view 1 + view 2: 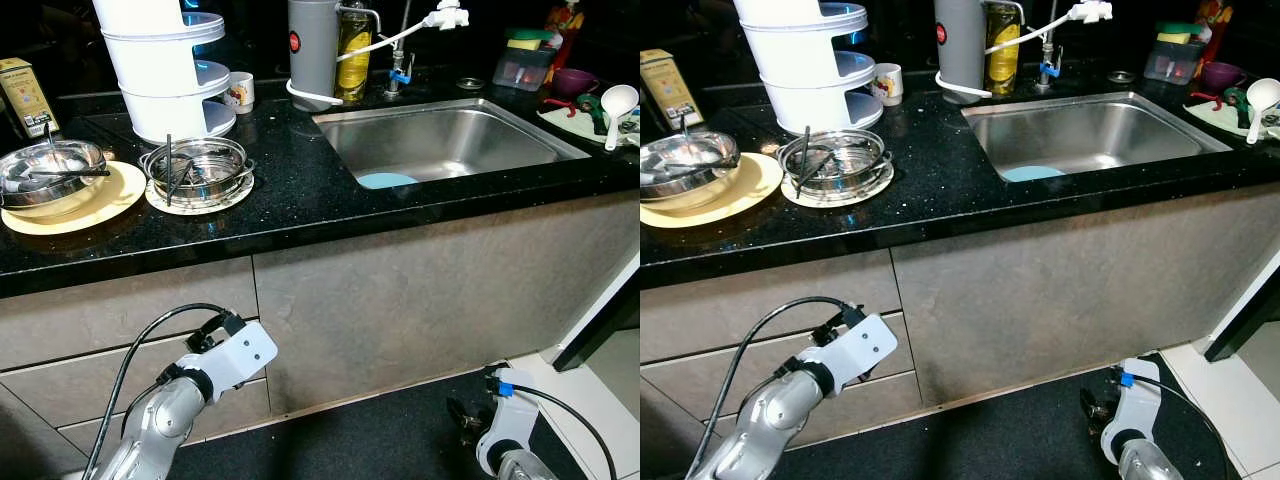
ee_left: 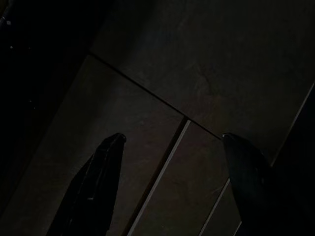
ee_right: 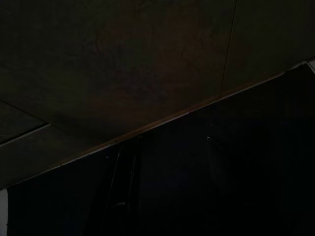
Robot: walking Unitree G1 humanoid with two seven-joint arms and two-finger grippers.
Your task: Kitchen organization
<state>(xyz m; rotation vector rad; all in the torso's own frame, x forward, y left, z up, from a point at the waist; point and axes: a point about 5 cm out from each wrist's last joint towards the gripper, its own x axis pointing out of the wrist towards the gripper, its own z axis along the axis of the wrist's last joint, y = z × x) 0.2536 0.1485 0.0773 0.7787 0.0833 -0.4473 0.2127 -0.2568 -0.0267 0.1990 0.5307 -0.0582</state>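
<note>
Black counter (image 1: pixel 300 190) carries a steel bowl (image 1: pixel 48 172) and strainer (image 1: pixel 196 167) left of the sink (image 1: pixel 450 140). Left end effector (image 2: pixel 172 182) spread, low; right end effector (image 3: pixel 167 187) probably spread, too dark. Risk: raising arms clips counter edge.

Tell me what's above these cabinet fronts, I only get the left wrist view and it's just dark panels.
Observer: A black countertop runs above them, with a steel sink set into its right part.
Operator: Anything in the sink?
Observer: A pale blue round item lies at its near edge; I cannot tell what it is.
Operator: And the counter's left?
Observer: Two steel bowls: one on a yellow plate, the other on a smaller white plate.
</note>
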